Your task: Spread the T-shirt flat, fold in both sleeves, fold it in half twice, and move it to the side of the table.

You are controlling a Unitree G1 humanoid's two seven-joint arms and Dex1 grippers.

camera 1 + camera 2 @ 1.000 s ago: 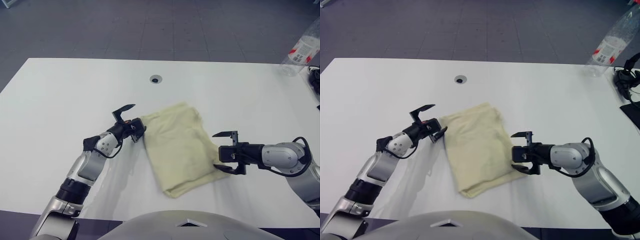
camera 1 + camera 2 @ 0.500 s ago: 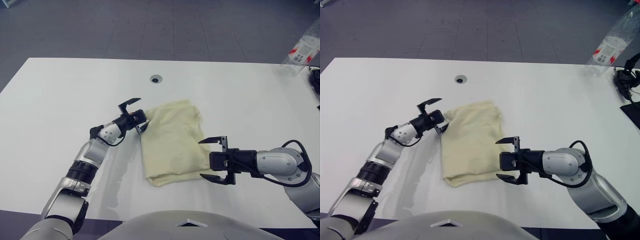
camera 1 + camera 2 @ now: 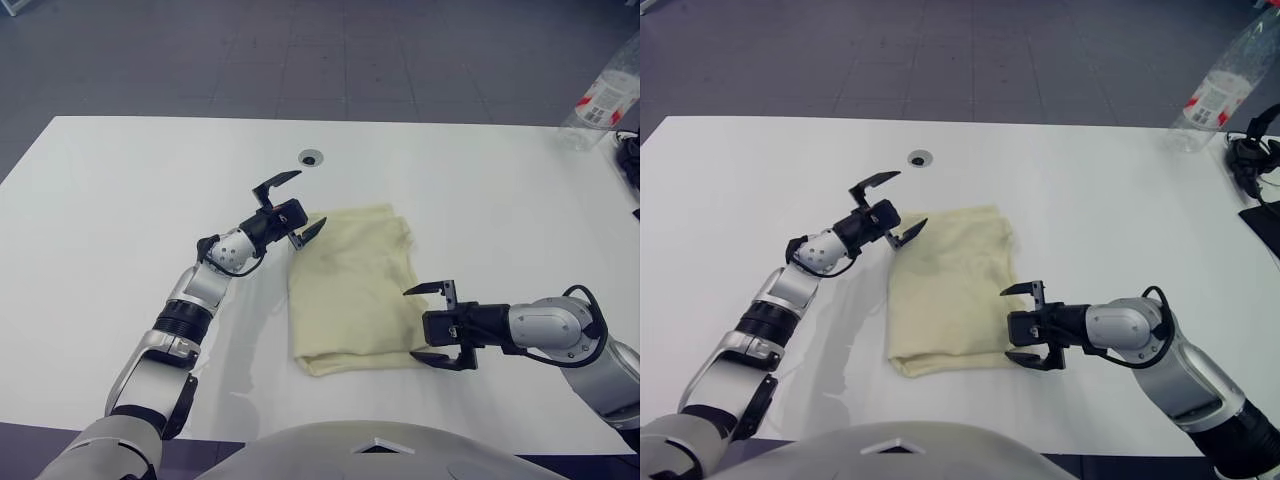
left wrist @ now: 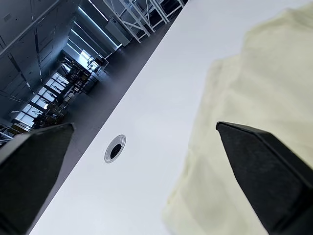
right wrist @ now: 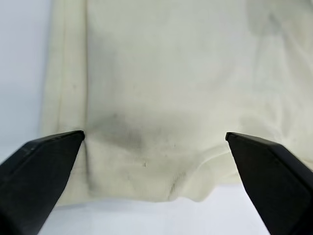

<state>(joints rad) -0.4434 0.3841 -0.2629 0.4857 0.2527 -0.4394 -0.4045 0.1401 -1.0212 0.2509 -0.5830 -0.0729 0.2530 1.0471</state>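
Observation:
A pale yellow T-shirt, folded into a small rectangle, lies near the middle of the white table. My left gripper is open at the shirt's far left corner, just above the cloth. My right gripper is open at the shirt's near right corner, fingers spread one above the other at the cloth's edge. The left wrist view has mostly bare table and the cable hole between its wide-apart fingers. In the right wrist view the shirt's edge lies between the fingers, with nothing gripped.
A round cable hole sits in the table beyond the shirt. A clear plastic bottle stands at the far right edge, with black cables beside it. Bare table lies to the left and right of the shirt.
The shirt has been turned and shifted left, so its long side now runs front to back. My left gripper moved forward and right to the far corner. My right gripper moved left.

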